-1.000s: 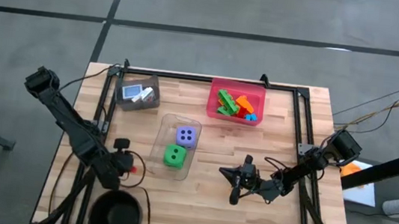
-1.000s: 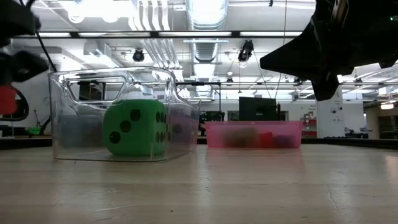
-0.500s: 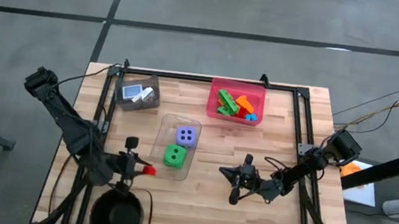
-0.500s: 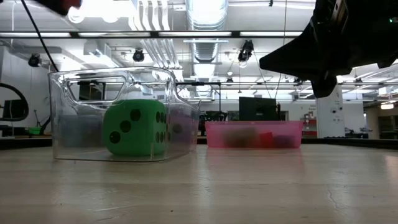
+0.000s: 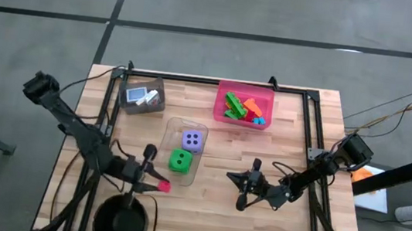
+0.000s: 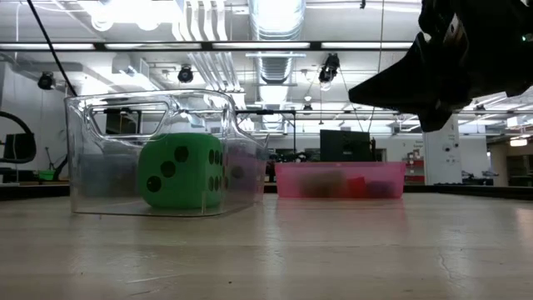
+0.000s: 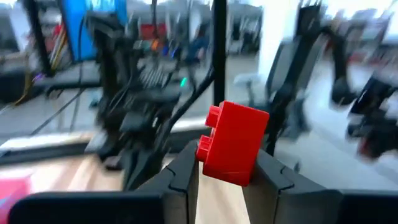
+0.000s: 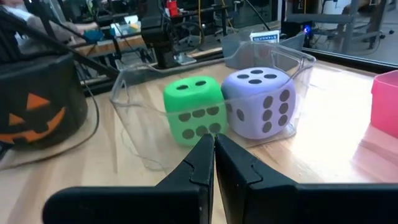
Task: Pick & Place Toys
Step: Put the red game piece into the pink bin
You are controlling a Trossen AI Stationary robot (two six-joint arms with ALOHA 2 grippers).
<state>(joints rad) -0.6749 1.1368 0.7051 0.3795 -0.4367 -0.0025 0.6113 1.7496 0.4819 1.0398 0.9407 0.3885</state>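
Red brick (image 7: 232, 143) clamped in left end effector (image 5: 158, 181), beside clear bin (image 5: 168, 144) edge

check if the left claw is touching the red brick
Touching. The left wrist view shows the left claw shut on the red brick, a finger pressed to each side.

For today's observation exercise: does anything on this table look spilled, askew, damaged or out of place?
Nothing stands out. The green die and purple die sit upright in the clear bin, the bricks lie inside the pink bin, and the cards are in the grey bin. The red brick is held in the left end effector.
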